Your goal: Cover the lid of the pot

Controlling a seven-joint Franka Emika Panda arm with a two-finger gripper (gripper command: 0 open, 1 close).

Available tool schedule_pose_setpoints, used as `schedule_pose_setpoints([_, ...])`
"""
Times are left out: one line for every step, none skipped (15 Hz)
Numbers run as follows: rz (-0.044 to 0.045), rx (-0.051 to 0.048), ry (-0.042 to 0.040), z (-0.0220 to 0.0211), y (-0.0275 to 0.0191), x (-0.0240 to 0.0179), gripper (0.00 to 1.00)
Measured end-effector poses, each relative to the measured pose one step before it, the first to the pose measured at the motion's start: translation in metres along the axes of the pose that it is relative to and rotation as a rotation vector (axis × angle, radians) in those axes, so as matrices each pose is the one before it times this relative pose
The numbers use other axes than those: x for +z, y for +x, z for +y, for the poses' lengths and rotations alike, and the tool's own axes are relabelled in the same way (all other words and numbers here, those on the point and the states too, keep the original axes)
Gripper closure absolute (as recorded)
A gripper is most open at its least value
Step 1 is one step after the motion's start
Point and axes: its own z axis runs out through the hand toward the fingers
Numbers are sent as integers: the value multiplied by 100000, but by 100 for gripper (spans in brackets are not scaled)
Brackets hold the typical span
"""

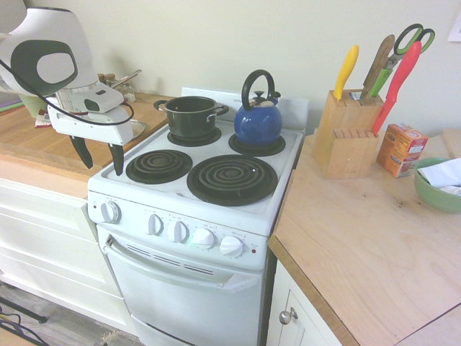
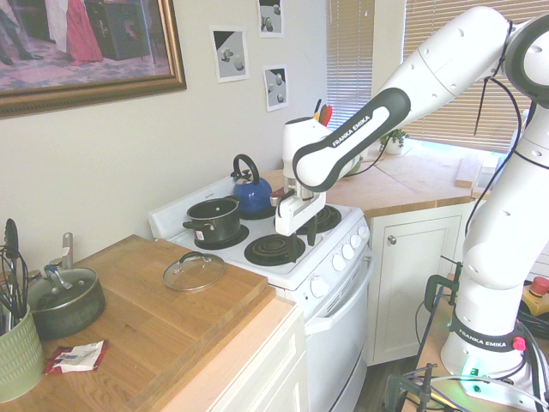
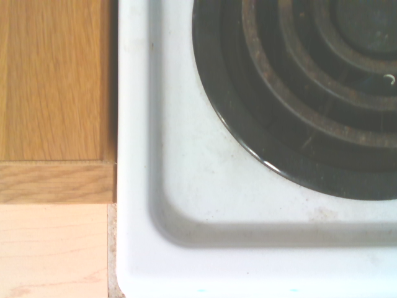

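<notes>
The white stove [image 1: 288, 162] is the anchor here, set between two wooden counters. The white arm [image 2: 446, 64] reaches over the stove's front corner on the side nearest the counter [image 2: 171, 318] that carries the glass lid, and its gripper [image 1: 101, 157] points straight down above that corner, empty, with the two dark fingers [image 1: 82, 151] spread wide apart and touching nothing. On the stove's back burner, on the same side as the gripper, stands the pot [image 1: 191, 115], dark and round with a shiny rim, upright and uncovered. Just beside it on the other back burner sits a blue kettle [image 1: 258, 122] with a black handle. Both front burners [image 1: 231, 179] are bare. The lid [image 2: 194, 270] lies flat, knob up, on the wooden counter just off the stove's side, well apart from the pot and from the gripper. The wrist view shows the stove's white front corner [image 3: 142, 186], part of one coil burner, and the counter's edge alongside it.
</notes>
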Motion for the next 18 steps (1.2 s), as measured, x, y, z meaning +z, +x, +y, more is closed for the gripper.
schedule_pose_setpoints([-61, 257, -62, -5, 3, 38, 0])
schedule_pose_setpoints([256, 840, -99, -71, 11, -39, 0])
schedule_pose_setpoints([150, 123, -159, -266, 20, -187, 0])
schedule_pose_setpoints([-432, -853, -569, -589, 7, -519, 0])
schedule_pose_setpoints([188, -1284, -15, -1051, 23, -935, 0])
schedule_pose_setpoints([858, -421, 696, -1391, 83, -1165, 0])
schedule_pose_setpoints([1026, 175, 870, -1634, 69, -1169, 0])
schedule_pose_setpoints([819, 109, 771, -1849, 98, -1140, 0])
schedule_pose_setpoints([45, -841, -41, -1721, 112, -936, 0])
schedule_pose_setpoints([-349, -1550, -267, -1734, 174, -898, 0])
schedule_pose_setpoints([-285, -2089, -155, -1866, 277, -1036, 0])
schedule_pose_setpoints([251, -2327, 17, -1732, 382, -849, 0])
schedule_pose_setpoints([585, -2582, -141, -1755, 452, -485, 0])
schedule_pose_setpoints([510, -2828, -149, -1771, 564, -120, 0])
schedule_pose_setpoints([373, -3395, -445, -1768, 542, 331, 0])
schedule_pose_setpoints([124, -3451, -664, -1659, 578, 478, 0])
schedule_pose_setpoints([-197, -2757, -1280, -1484, 663, 740, 0])
schedule_pose_setpoints([123, -2630, -1842, -1369, 768, 741, 0])
